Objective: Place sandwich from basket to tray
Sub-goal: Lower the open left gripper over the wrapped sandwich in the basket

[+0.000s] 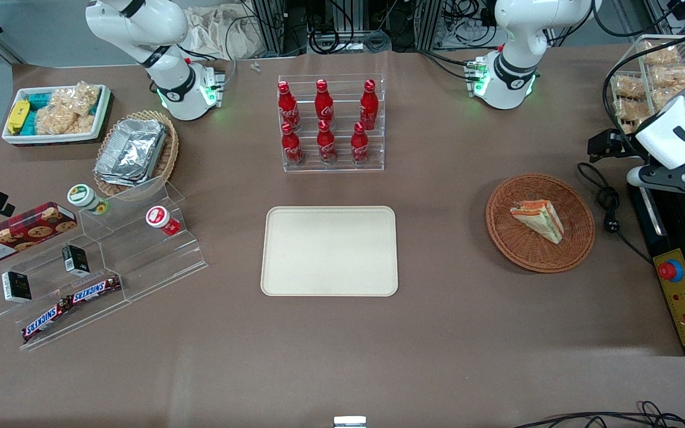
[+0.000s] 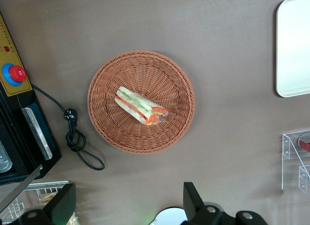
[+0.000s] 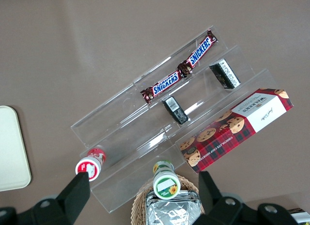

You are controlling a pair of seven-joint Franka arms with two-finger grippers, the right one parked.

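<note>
The sandwich (image 1: pixel 537 220), a wrapped white-bread wedge with orange and green filling, lies in the round reddish-brown wicker basket (image 1: pixel 580 241). They also show in the left wrist view: the sandwich (image 2: pixel 140 106) in the basket (image 2: pixel 104 84). The cream tray (image 1: pixel 329 251) lies flat at the table's middle with nothing on it; its edge shows in the left wrist view (image 2: pixel 293 46). My left gripper (image 1: pixel 672 178) hangs high above the table at the working arm's end, beside the basket and apart from it. Its fingers (image 2: pixel 193 201) are spread wide, open and holding nothing.
A yellow control box with a red button (image 1: pixel 678 297) and a coiled black cable (image 1: pixel 610 208) lie beside the basket. A wire rack of snack bags (image 1: pixel 646 77) stands close by. A cola bottle rack (image 1: pixel 330 122) stands farther back than the tray. An acrylic snack stand (image 1: pixel 110 255) is toward the parked arm's end.
</note>
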